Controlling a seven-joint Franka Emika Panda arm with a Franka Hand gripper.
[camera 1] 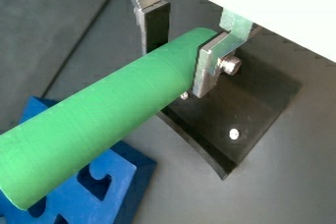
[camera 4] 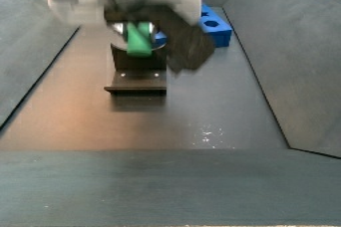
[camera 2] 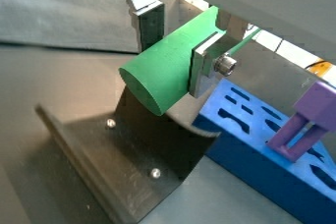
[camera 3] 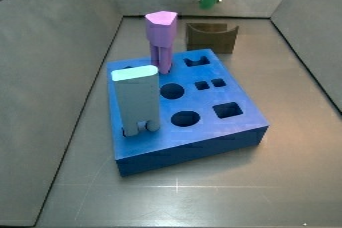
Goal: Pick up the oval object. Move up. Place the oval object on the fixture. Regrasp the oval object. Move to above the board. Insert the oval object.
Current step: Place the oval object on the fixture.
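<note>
Tool point(camera 1: 184, 46) pinching oval peg point(camera 1: 98, 130) lying sideways, fixture point(camera 2: 125, 169) directly below; pick/lift done; placing, regrasp, insertion into board point(camera 3: 187, 112) outstanding.

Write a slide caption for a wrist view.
Gripper clamps the green oval object above the fixture, beside the blue board.

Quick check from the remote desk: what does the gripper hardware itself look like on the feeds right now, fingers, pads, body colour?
In both wrist views the gripper has flat silver metal plate fingers with dark pads; one plate carries a round silver bolt. In a side view the gripper hangs from a bulky white-and-grey body with black parts, blurred. No cables or markings can be made out.
</note>
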